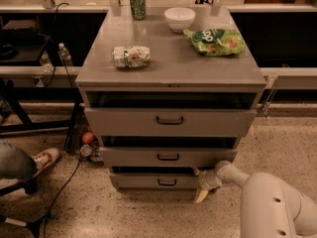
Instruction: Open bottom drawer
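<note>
The bottom drawer [148, 181] is the lowest, narrowest grey front of the cabinet, with a small black handle [167, 182] at its centre. It stands out slightly, with a dark gap above it. My gripper [199, 184] is at the drawer's right end, to the right of the handle, low near the floor. Its fingers are spread, one fingertip [196, 171] above and one [201, 197] below. It holds nothing. My pale arm [270, 202] reaches in from the lower right.
The middle drawer [168, 156] and the tall top drawer [170, 120] are above. On the cabinet top are a green can [137, 3], a white bowl [179, 19], a green chip bag [215, 41] and a lying can [131, 56]. A person's shoe [44, 158] and cables lie at the left.
</note>
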`<state>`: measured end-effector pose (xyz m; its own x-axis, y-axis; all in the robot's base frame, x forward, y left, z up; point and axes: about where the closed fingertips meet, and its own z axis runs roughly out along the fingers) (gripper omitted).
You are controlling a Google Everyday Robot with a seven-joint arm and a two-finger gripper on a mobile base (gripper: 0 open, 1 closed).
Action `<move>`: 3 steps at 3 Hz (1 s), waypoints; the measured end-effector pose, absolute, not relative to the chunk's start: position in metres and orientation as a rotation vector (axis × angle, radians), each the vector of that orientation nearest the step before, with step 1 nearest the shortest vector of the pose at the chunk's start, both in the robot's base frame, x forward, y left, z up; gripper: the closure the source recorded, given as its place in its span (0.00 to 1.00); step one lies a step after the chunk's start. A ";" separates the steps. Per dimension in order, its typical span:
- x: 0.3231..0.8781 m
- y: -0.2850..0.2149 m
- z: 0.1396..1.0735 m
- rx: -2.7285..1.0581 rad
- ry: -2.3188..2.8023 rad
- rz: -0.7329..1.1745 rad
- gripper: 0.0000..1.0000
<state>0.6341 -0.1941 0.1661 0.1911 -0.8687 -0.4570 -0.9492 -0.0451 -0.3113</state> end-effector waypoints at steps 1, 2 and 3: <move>0.637 -0.207 0.161 -1.897 1.744 0.177 0.19; 0.620 -0.239 0.172 -1.830 1.815 0.134 0.49; 0.596 -0.255 0.173 -1.803 1.862 0.138 0.72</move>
